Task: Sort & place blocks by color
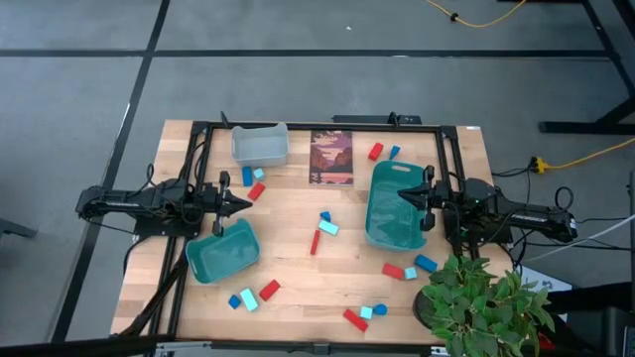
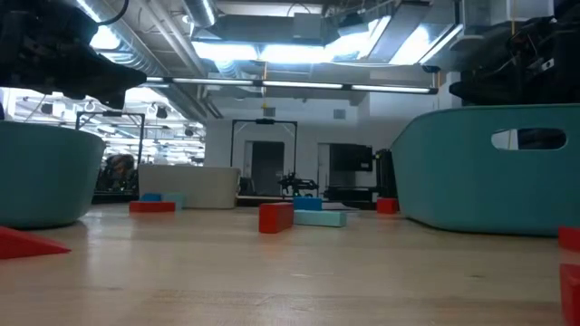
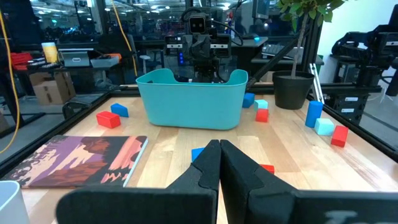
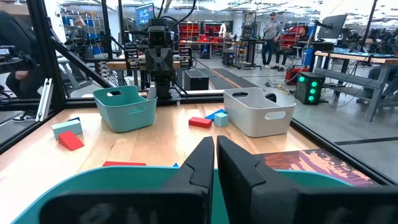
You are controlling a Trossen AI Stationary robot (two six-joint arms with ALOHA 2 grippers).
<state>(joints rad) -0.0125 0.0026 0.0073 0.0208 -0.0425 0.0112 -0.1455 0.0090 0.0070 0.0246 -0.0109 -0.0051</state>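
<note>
Red, dark blue and light cyan blocks lie scattered flat on the wooden table: a red bar point(image 1: 315, 242) with a cyan block point(image 1: 328, 228) and a blue block point(image 1: 324, 215) at the middle, others near the front edge point(image 1: 355, 319) and at the far right point(image 1: 375, 152). My left gripper point(image 1: 243, 205) point(image 3: 219, 142) hovers level at the left, shut and empty, just beyond the small teal bin point(image 1: 222, 251). My right gripper point(image 1: 402, 195) point(image 4: 215, 140) hovers level over the large teal bin point(image 1: 395, 203), shut and empty.
A grey bin point(image 1: 260, 144) stands at the far left of the table, and a dark picture card point(image 1: 331, 157) lies beside it. A potted plant point(image 1: 486, 302) overhangs the near right corner. A black frame point(image 1: 298, 126) runs along the far side.
</note>
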